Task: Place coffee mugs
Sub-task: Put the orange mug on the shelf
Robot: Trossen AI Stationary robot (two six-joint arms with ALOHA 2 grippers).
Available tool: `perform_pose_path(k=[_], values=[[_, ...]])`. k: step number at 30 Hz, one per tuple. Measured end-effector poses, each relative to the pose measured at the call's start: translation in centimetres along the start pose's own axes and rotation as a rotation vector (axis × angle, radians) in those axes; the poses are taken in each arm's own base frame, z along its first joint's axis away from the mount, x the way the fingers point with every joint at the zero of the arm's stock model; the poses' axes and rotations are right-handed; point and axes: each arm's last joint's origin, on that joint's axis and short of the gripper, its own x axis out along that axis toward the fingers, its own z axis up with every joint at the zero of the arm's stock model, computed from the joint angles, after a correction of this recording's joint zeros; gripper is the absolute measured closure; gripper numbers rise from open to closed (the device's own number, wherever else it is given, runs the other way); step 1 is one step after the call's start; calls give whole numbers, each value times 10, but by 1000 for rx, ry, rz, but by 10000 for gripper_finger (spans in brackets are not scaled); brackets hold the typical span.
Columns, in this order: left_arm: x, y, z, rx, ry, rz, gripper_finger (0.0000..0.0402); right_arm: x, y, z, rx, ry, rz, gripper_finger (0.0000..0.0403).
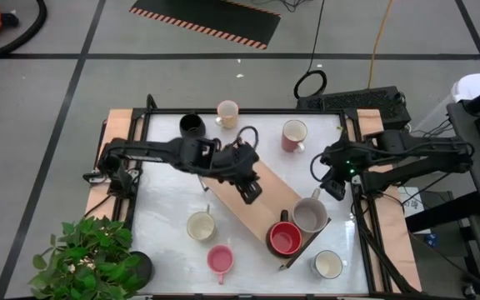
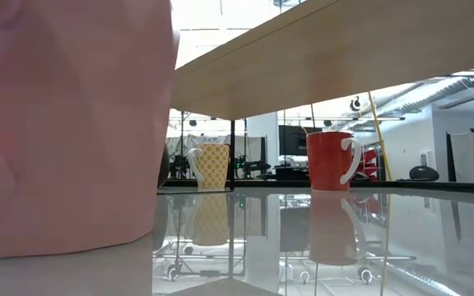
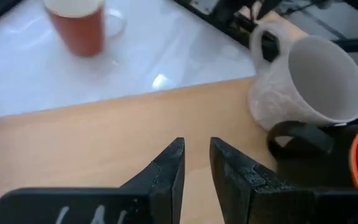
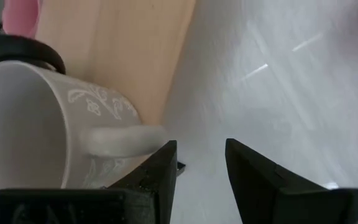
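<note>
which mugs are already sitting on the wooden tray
Two: the red mug and the grey mug, side by side at the wooden tray's near end. All other mugs stand on the white tabletop.

The left gripper [image 1: 251, 192] reaches toward the table's middle, fingers slightly parted and empty, while the right gripper [image 1: 335, 187] hangs at the right side, fingers apart.

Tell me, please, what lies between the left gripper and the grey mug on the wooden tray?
Only bare tray wood lies between the left gripper and the grey mug; the left wrist view shows it best.
</note>
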Motion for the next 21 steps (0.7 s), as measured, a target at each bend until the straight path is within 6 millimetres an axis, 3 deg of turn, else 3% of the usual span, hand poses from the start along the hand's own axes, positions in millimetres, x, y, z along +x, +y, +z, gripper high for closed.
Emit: perform_pose_path(k=[10, 16, 21], values=[[-44, 23, 15, 35, -114, 43, 321, -4, 3, 10, 56, -118, -57, 277], [-57, 36, 23, 102, -156, 75, 321, -20, 18, 49, 8, -193, -73, 277], [-56, 47, 30, 136, -166, 104, 321, -21, 21, 89, -79, -231, -161, 277]])
